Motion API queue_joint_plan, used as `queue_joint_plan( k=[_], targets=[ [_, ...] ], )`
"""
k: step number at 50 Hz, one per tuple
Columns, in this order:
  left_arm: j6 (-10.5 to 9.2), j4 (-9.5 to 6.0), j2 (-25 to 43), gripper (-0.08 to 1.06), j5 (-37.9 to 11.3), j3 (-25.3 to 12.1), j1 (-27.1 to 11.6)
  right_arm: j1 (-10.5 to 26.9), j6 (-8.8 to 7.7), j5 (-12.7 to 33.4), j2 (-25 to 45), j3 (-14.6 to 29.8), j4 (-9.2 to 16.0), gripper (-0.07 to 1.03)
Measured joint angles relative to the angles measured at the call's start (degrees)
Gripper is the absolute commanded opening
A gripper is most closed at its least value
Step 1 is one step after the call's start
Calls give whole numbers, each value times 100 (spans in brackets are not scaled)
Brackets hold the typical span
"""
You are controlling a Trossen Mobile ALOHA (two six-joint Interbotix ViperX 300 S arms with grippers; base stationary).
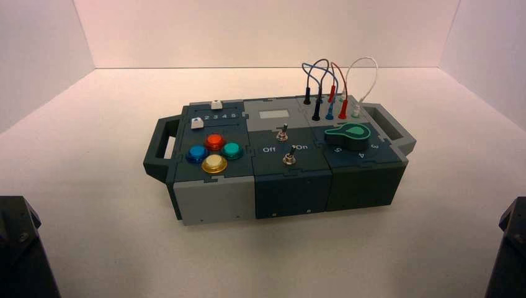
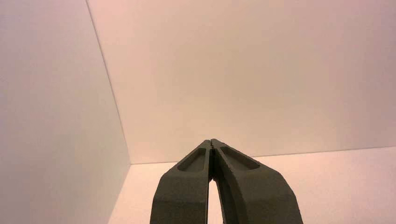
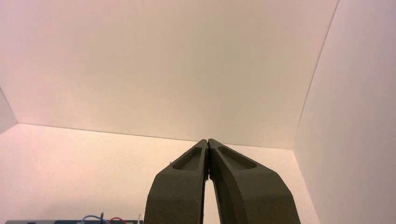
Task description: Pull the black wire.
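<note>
The black wire [image 1: 316,110] is a short dark loop near the box's [image 1: 205,202] far edge, right of the middle. Its two slim black plugs stand upright in sockets, beside the blue-plugged lead [image 1: 329,112]. My left gripper [image 2: 211,142] is shut and empty, parked high at the near left, far from the box. My right gripper [image 3: 208,141] is shut and empty, parked high at the near right. In the high view only the dark arm bodies show, the left arm [image 1: 18,248] and the right arm [image 1: 510,248]. The black wire does not show plainly in either wrist view.
Beside the black wire stand a red-plugged lead [image 1: 342,109] and a white lead [image 1: 366,74]. A green knob [image 1: 349,133] sits in front of them. Two toggle switches [image 1: 282,133], four coloured buttons [image 1: 214,152] and two white sliders [image 1: 198,123] lie farther left. White walls enclose the table.
</note>
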State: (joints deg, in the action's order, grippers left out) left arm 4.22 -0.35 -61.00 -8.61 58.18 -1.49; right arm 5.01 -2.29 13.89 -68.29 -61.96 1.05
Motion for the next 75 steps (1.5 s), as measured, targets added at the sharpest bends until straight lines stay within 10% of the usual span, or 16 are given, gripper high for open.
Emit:
queue_joint_plan(
  k=[32,75],
  targets=[
    [-9,0,158,-3,-202,18,-413,-9,0,413,0,9,158,-2],
    [-483,-185,1081,-3,-1125,26,-2804,817,0,1477,220,9,387,-2]
  ],
)
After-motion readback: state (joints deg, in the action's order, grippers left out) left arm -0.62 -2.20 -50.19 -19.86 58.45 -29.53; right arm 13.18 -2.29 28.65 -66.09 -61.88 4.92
